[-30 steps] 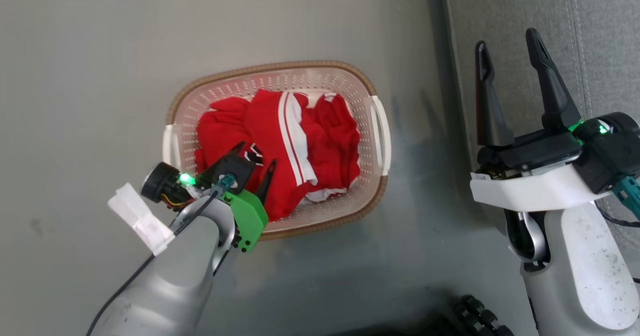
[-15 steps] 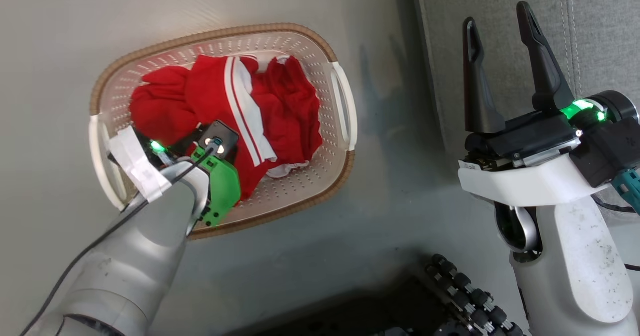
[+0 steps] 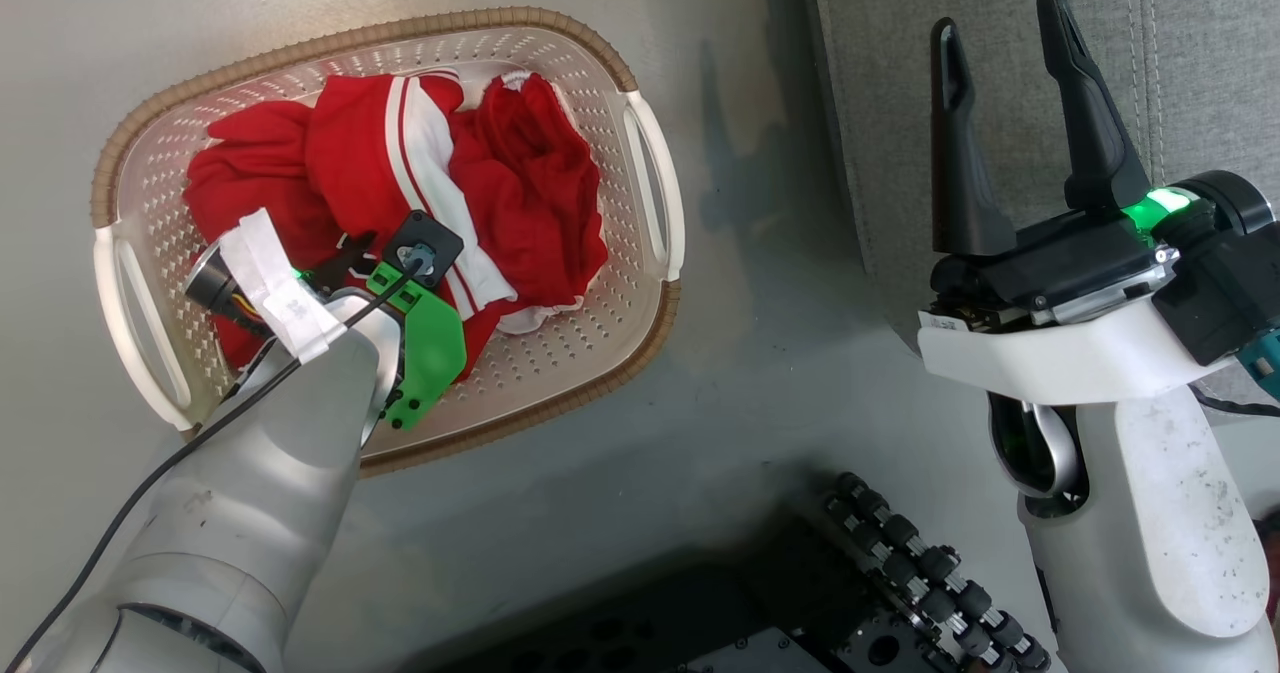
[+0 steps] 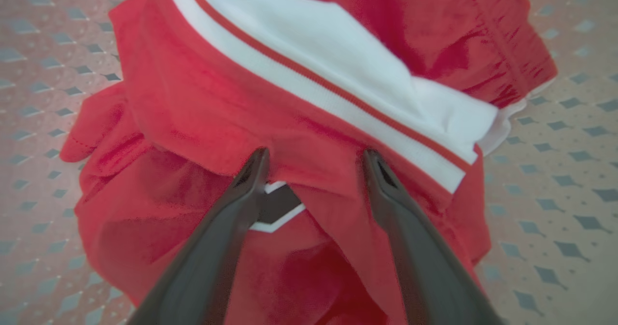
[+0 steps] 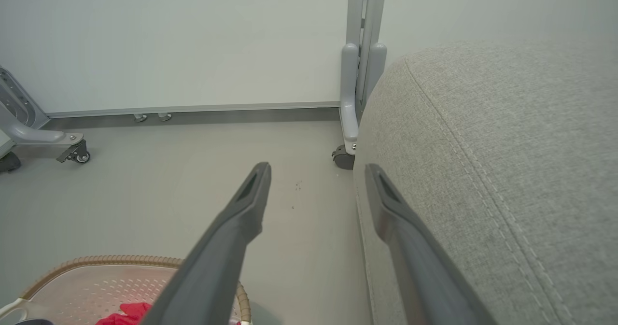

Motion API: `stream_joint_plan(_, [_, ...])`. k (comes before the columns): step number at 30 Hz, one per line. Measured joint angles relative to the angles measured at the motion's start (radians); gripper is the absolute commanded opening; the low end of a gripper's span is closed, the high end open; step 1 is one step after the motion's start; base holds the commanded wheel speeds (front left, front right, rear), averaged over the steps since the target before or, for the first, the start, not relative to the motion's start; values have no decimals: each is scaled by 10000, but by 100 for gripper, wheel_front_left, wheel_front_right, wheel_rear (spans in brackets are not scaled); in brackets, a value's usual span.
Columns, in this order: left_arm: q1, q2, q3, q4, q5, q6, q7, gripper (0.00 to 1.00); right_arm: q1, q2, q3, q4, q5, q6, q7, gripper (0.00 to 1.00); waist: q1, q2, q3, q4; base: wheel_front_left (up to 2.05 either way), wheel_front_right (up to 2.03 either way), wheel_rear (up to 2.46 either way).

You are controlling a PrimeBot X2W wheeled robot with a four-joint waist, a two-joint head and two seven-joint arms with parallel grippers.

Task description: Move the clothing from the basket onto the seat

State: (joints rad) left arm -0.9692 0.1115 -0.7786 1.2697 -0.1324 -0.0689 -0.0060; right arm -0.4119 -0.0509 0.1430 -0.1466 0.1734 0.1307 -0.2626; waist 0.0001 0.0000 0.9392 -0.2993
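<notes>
Red clothing [image 4: 193, 122] touches the left fingers [image 4: 217, 247], spread wide inside the basket [image 3: 570, 353]; right fingers [image 3: 1090, 133] hover spread beside the seat [image 3: 1200, 53].

The basket [image 3: 570, 343] sits on the grey floor [image 3: 760, 373], just left of the seat [image 3: 1200, 53] and apart from it. The clothing [image 3: 520, 183] lies crumpled inside, red with a white stripe running across the middle. The left arm [image 3: 250, 473] reaches down into the basket, its wrist over the near part of the clothing and covering the fingers. The right gripper [image 3: 998, 15] hangs above the seat's edge, fingers spread wide and holding nothing. A black wheeled base [image 3: 900, 553] shows at the bottom.
</notes>
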Motion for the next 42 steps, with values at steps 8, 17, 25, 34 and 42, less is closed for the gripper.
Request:
stream_joint_plan(8, [-88,-198,-115,-52,-305,-385,-422,100,-35,0,6,8,54,0,0,100,0,0,276,-41,0,0,0])
stream_joint_plan(17, [-332,-161,-656,31,17,-257,27,100,-193,2,2,-65,-27,0,-2,100,0,0,635,-30,0,0,0])
stream_joint_plan(25, [-495,6,-976,100,209,180,44,0,-225,2,31,-77,-86,0,0,100,0,0,860,67,0,0,0])
stream_joint_plan(34, [-676,2,-1058,128,201,750,-665,0,-241,4,12,56,-36,0,0,100,0,0,678,147,0,0,0])
stream_joint_plan(42, [-209,-337,-938,65,-224,834,-1557,0,-5,8,-153,244,-94,0,0,100,0,0,-179,268,0,0,0])
